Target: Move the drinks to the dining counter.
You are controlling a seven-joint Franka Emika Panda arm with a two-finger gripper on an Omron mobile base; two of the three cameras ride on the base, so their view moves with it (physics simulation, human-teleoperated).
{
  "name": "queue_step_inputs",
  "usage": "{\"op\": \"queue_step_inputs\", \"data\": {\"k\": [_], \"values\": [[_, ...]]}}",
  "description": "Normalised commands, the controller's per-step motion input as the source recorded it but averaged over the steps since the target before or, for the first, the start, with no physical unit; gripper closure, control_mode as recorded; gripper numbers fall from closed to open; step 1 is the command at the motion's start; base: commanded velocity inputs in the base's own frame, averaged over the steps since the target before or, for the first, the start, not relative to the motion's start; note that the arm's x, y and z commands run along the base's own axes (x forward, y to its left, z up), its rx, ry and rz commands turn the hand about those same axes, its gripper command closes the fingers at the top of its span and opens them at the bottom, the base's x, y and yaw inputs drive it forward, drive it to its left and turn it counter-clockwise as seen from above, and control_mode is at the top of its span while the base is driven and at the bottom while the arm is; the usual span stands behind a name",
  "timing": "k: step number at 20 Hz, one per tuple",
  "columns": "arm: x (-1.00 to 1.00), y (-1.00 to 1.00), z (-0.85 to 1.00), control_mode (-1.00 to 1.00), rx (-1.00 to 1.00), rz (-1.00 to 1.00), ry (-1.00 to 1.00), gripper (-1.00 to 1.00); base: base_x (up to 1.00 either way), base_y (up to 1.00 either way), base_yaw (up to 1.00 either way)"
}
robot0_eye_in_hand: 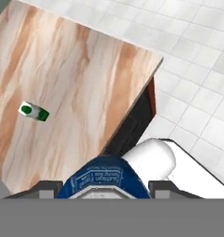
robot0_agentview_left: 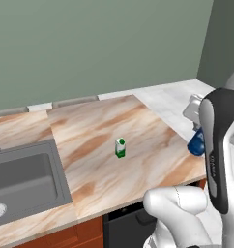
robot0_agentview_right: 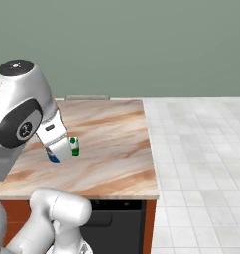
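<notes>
Between the claw's (robot0_eye_in_hand: 102, 184) two dark fingertips sits the blue can (robot0_eye_in_hand: 103, 179) with its white label — jaws closed on it from both sides, can held up off the surface. Seen from the left base camera, the can (robot0_agentview_left: 196, 143) hangs near the right edge of the counter, partly hidden behind the arm's dark forearm. From the right base camera only a sliver of blue (robot0_agentview_right: 53, 158) shows under the white hand.

White carton (robot0_agentview_left: 120, 147) with green base and top stands upright on the marble counter (robot0_agentview_left: 95, 169), roughly mid-slab, well apart from the can. In the hand camera the carton (robot0_eye_in_hand: 34, 111) is to the left, on the wood-toned marble (robot0_eye_in_hand: 63, 83). From the right base camera the carton (robot0_agentview_right: 74, 146) peeks out just beside the hand.

Grey sink (robot0_agentview_left: 22, 179) is set into the counter at the left, well apart from the carton. Plain grey-green wall (robot0_agentview_left: 99, 43) backs the counter. Pale tiled floor (robot0_agentview_right: 201, 149) runs off to the right of the slab — a dark appliance front (robot0_agentview_right: 117, 225) sits under the counter's near edge.
</notes>
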Motion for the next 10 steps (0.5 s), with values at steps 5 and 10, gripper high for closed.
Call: {"op": "queue_step_inputs", "data": {"k": [5,10], "values": [[0.98,-0.02,-0.07,-1.00,0.00,0.28,0.00,1.00,0.00,0.00,0.00],[0.95,0.00,-0.10,-1.00,-0.03,0.31,-0.03,1.00,0.00,0.00,0.00]]}}
